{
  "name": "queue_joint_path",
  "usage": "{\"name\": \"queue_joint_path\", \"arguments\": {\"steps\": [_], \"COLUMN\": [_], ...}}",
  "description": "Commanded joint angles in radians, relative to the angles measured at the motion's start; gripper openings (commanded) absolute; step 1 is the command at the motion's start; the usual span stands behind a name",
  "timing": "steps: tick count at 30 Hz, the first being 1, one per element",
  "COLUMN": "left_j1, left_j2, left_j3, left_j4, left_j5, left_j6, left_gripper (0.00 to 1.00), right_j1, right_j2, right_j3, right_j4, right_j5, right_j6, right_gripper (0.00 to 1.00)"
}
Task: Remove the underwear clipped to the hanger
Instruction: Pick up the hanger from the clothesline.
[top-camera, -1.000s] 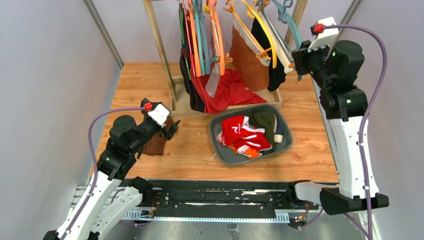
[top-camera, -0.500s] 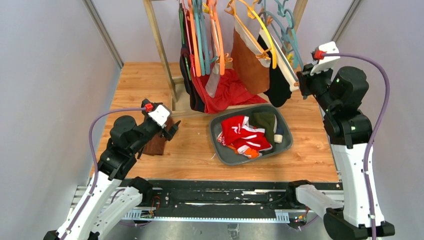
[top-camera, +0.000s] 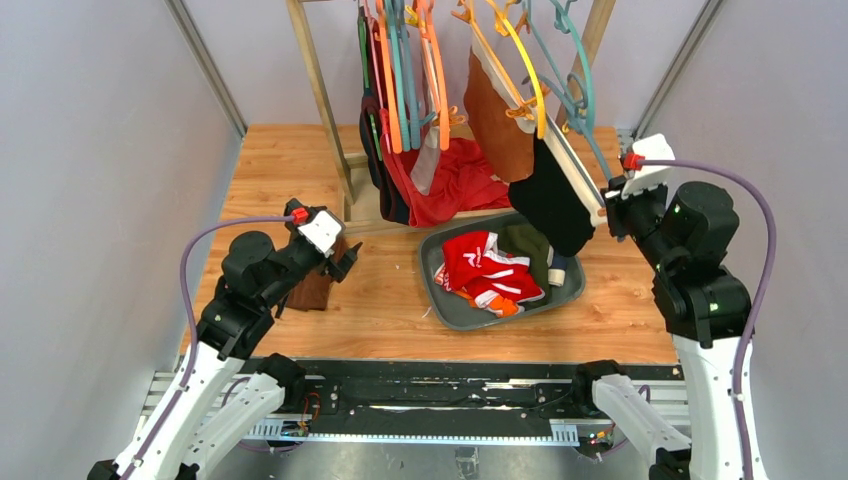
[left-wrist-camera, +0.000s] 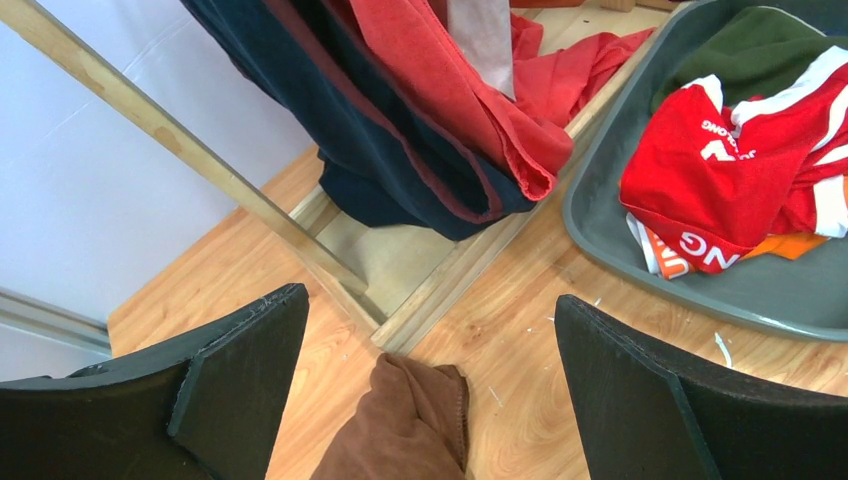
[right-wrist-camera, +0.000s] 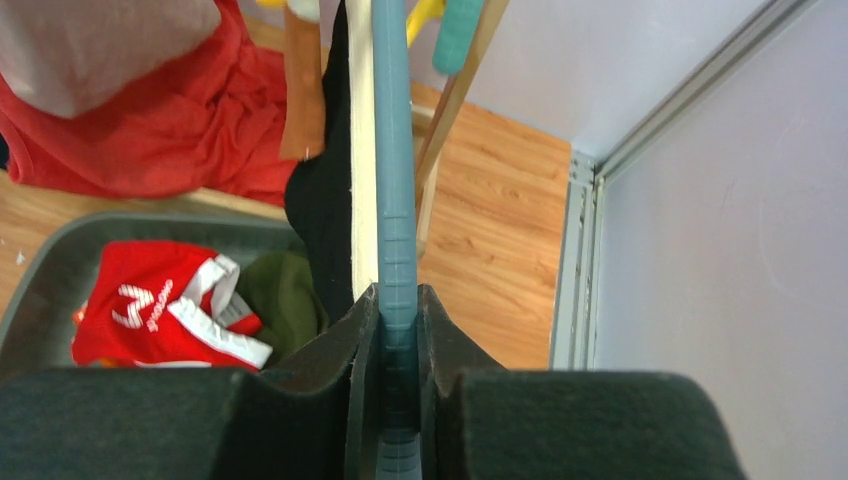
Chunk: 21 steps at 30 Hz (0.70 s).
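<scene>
- A grey plastic tub is seen holding red briefs with white trim and white lettering, a dark green cloth at the tub's rear, and an orange scrap underneath.
- The right gripper is clamped narrowly on the bar of a tilted teal plastic hanger, above the tub's right rear corner.
- Black briefs are clipped to that hanger, hanging over the tub's rear edge.
- The left gripper is spread wide with nothing held, left of the tub, above a crumpled brown cloth.
</scene>
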Motion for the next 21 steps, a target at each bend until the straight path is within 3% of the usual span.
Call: {"name": "queue_joint_path", "arguments": {"steps": [1,10,21], "left_j1": [0.010,0.010,0.009], "left_j2": [0.000,0.020,0.018], "left_j3": [-0.009,0.002,0.001], "left_j4": [0.041,0.042,0.033], "left_j5": [0.020,0.029,0.029], "left_j6": [0.007,0.004,0.015], "left_gripper": [0.98,0.98,0.98], "right_j1": [-0.012,-0.026,-0.113], "right_j2": [-0.086,-0.209,-0.354], "right_j3": [-0.043,-0.073,-0.039], "right_j4": [-0.055,-0.173,-0.353], "right_j5": [0.049,0.073,-0.102], "right_j6": [-0.035,-0.091,-0.173], "right_gripper": [0.01,0.00,0.01]}}
